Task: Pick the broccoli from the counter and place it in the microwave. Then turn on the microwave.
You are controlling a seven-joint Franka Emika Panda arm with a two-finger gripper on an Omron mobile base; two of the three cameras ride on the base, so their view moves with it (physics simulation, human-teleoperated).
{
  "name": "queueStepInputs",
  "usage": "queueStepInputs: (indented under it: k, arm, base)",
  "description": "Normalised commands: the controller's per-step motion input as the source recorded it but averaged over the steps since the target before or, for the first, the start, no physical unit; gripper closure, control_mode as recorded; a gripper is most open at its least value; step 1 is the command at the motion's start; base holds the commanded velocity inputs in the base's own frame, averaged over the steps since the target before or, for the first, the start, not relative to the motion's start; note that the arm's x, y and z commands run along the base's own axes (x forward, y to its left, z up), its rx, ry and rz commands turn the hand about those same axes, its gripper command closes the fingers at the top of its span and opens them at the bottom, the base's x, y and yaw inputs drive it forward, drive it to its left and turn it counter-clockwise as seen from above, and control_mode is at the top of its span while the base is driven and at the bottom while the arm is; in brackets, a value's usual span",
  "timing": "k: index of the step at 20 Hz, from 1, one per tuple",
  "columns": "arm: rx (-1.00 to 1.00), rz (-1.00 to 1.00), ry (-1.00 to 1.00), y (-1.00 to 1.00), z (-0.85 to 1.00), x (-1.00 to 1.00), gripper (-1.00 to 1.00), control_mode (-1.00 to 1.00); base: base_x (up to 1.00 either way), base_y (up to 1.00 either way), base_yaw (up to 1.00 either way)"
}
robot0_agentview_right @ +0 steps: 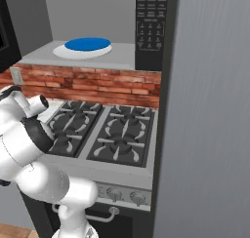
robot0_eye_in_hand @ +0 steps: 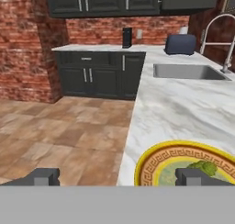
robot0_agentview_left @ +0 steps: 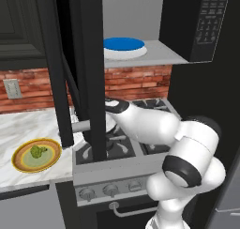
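Observation:
The broccoli (robot0_agentview_left: 37, 151) is a small yellow-green floret lying on a yellow-rimmed plate (robot0_agentview_left: 20, 163) on the white marble counter (robot0_agentview_left: 28, 125), left of the stove. In the hand view my gripper (robot0_eye_in_hand: 120, 177) is open and holds nothing. It hovers over the counter's front edge, and the broccoli (robot0_eye_in_hand: 204, 167) sits just beyond its right fingertip (robot0_eye_in_hand: 197, 176) on the plate (robot0_eye_in_hand: 156, 159). The microwave (robot0_agentview_left: 213, 21) hangs above the stove with its black door (robot0_agentview_left: 91, 73) swung open. A blue plate (robot0_agentview_left: 124, 45) rests on its grey floor. My arm reaches left behind that door.
The open microwave door stands between the stove (robot0_agentview_right: 102, 129) and the counter, crossing my arm. A brick wall (robot0_agentview_left: 136, 82) backs the stove. Along the counter (robot0_eye_in_hand: 183, 108) lie a sink (robot0_eye_in_hand: 183, 71), a faucet (robot0_eye_in_hand: 225, 35) and a dark toaster (robot0_eye_in_hand: 180, 44). A tall grey panel (robot0_agentview_right: 210, 110) flanks the stove's right.

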Motion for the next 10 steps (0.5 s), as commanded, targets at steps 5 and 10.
queueStepInputs:
  k: [5,10]
  arm:
    - [-0.03,0.00,0.00,0.18,-0.13,0.15,-1.00,-1.00]
    - [-0.05,0.00,0.00,0.17,-0.13,0.17,-1.00,-1.00]
  base:
    - [0.00,0.00,0.00]
    - [0.00,0.00,0.00]
